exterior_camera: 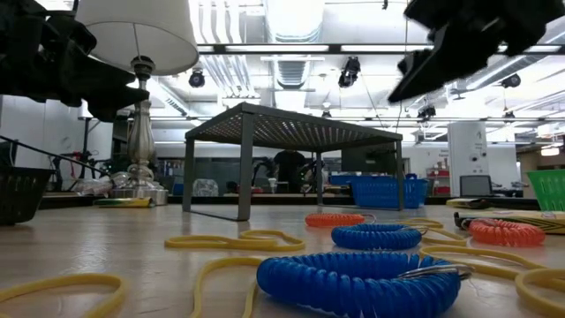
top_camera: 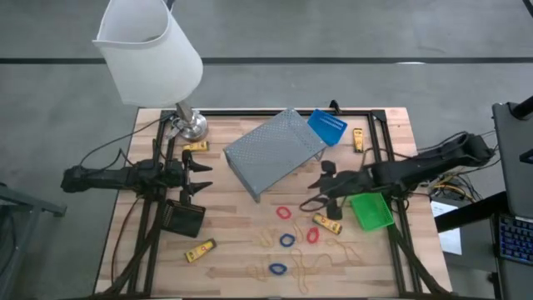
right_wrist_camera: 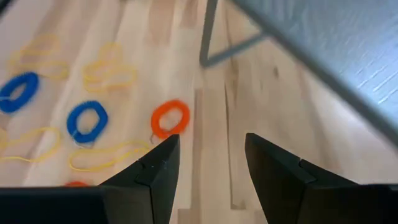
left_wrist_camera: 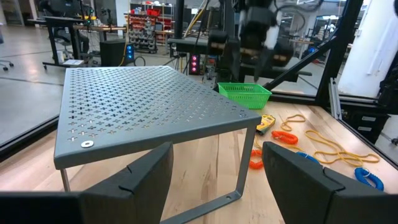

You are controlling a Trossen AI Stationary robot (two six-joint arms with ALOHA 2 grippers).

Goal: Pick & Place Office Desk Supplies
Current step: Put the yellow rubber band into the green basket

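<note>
My right gripper hovers open above the wood table, between the grey perforated shelf and the green bin, tilted down toward a red loop. More red loops and blue loops lie flat nearby. Yellow oblong pieces lie on the table. A blue bin stands behind the shelf and a black bin at the left. My left gripper waits open at the left edge, level, facing the shelf.
A white-shaded lamp stands on its metal base at the far left corner. Thin yellow rubber bands sprawl over the near middle of the table. Two more yellow pieces lie near the far edge. A black frame runs along the table's sides.
</note>
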